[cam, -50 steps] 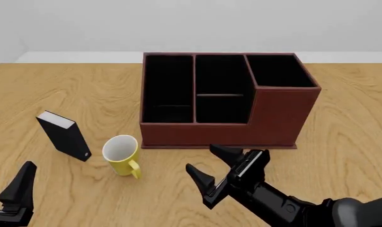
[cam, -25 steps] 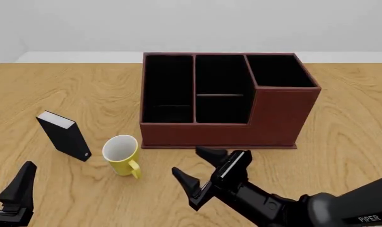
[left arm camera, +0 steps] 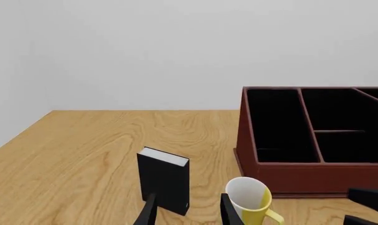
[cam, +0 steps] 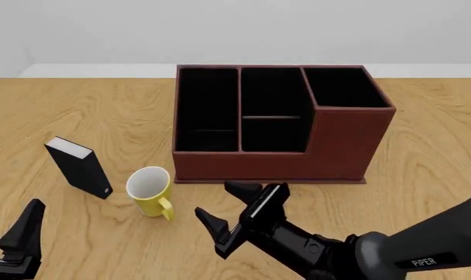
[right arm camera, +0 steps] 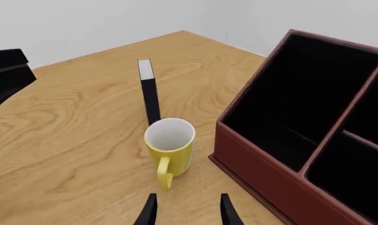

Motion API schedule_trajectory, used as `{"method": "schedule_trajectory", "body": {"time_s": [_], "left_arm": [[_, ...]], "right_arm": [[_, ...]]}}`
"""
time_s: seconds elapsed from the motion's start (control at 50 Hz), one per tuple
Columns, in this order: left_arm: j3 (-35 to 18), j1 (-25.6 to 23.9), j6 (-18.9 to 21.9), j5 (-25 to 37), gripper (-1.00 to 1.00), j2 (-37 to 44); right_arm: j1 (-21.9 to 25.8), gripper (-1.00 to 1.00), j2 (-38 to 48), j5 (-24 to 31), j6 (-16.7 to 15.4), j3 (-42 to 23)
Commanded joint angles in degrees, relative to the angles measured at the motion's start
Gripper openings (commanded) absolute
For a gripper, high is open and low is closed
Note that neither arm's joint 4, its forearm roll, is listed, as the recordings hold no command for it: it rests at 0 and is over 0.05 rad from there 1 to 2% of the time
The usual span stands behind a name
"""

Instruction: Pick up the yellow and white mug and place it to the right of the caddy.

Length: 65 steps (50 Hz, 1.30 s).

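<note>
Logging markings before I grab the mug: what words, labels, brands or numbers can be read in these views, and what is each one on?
"PIPER": white letters on the right arm, front view.
Small pale dot on the black block: too small to tell if it is a sign.
Mug, caddy, table: no text.
Wrist views: no text.

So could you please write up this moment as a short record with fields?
mug: yellow outside, white inside, upright on the table, handle toward the arms
caddy: red-brown box behind and right of the mug, compartments show nothing inside
black block: standing left of the mug
right gripper: open, low, pointed at the mug, not touching
left gripper: open, near left corner
table: light wood
</note>
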Motion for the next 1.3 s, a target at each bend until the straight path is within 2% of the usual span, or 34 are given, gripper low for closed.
{"method": "schedule_trajectory", "body": {"time_s": [0.02, 0.44, 0.74, 0.9, 0.96, 1.02, 1.3], "left_arm": [[0.0, -0.01, 0.0, 0.0, 1.0, 0.0], [0.0, 0.0, -0.02, 0.0, 1.0, 0.0], [0.0, 0.01, 0.01, 0.0, 1.0, 0.0], [0.0, 0.0, -0.02, 0.01, 1.0, 0.01], [0.0, 0.0, 0.01, 0.0, 1.0, 0.0], [0.0, 0.0, 0.01, 0.0, 1.0, 0.0], [0.0, 0.0, 0.0, 0.0, 1.0, 0.0]], "right_arm": [[1.0, 1.0, 2.06, 1.31, 0.39, -2.87], [1.56, 1.0, 5.88, 2.36, -0.16, -7.05], [2.46, 1.0, 7.86, 5.13, -0.68, -11.12], [2.24, 1.0, 9.35, 5.63, 0.15, -12.4], [3.04, 1.0, 9.52, 6.09, -0.57, -12.95], [1.6, 1.0, 10.3, 6.08, 0.37, -13.4], [2.81, 1.0, 11.65, 6.56, -0.55, -14.83]]}}
